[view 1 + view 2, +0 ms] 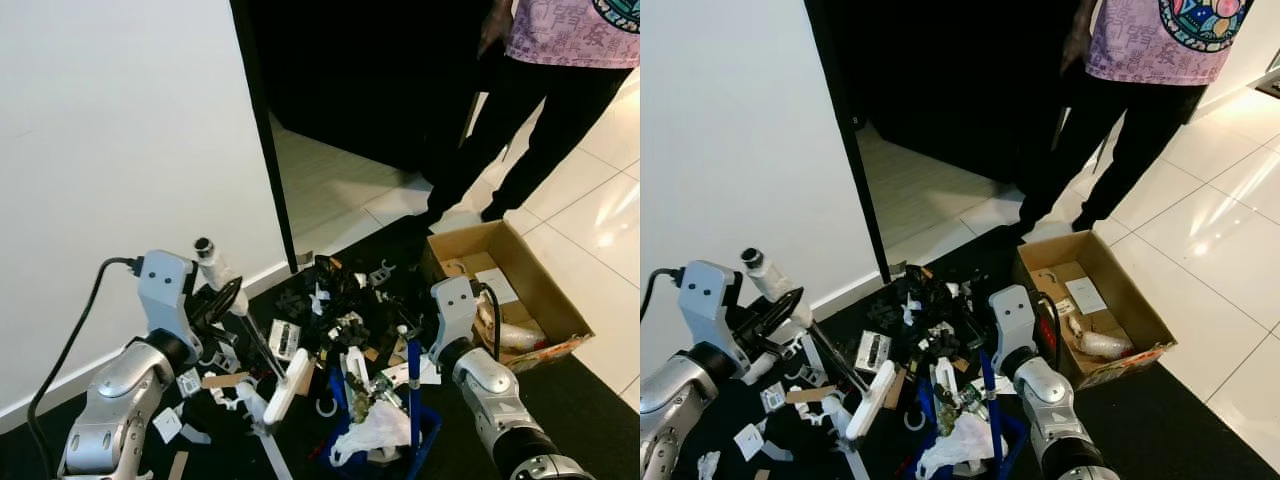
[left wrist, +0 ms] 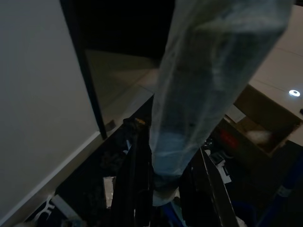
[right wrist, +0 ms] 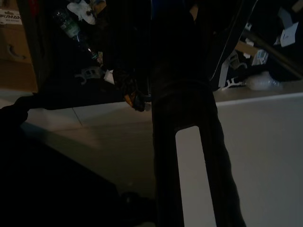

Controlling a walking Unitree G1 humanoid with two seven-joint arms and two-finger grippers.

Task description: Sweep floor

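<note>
The left gripper (image 1: 225, 296) is clamped around the pale handle of a broom (image 1: 262, 345), just under its capped top end, close by the white wall (image 1: 120, 150). The stick slopes down from there to a white brush head resting among the litter (image 1: 335, 300), a heap of black and white scraps on the dark floor mat (image 1: 590, 400) beside the black door frame (image 1: 262, 130). The right gripper (image 1: 412, 352) grips the upright blue handle of a dustpan (image 1: 385, 425), which sits at the mat's near edge with crumpled white trash in it. Beyond the right arm, an open cardboard box (image 1: 520, 290) stands at the mat's edge by the pale tiles. A person (image 1: 540, 90) in black trousers stands behind the box.
</note>
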